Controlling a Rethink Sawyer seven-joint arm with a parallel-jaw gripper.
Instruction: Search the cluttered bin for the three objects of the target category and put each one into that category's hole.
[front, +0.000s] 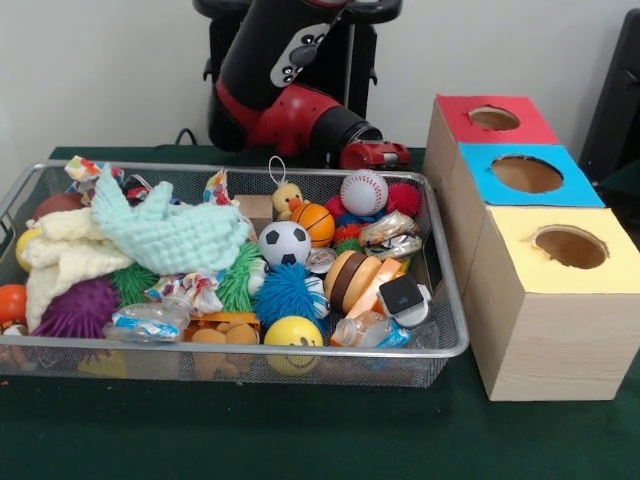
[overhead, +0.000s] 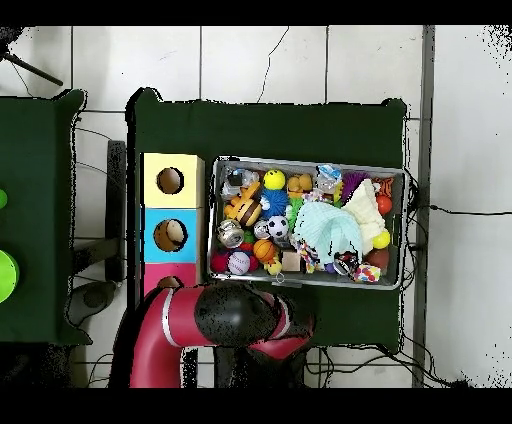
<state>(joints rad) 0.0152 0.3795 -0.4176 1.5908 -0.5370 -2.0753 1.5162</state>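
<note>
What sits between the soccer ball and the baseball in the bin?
In the front view, an orange basketball lies between the soccer ball and the baseball.

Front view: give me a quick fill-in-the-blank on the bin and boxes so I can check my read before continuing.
1. The middle box of the three has a ___ top.
2. In the cluttered bin, the soccer ball sits beside an orange mini ___.
3. The smiley-face ball against the bin's near wall is ___.

Missing words: blue; basketball; yellow.
</note>
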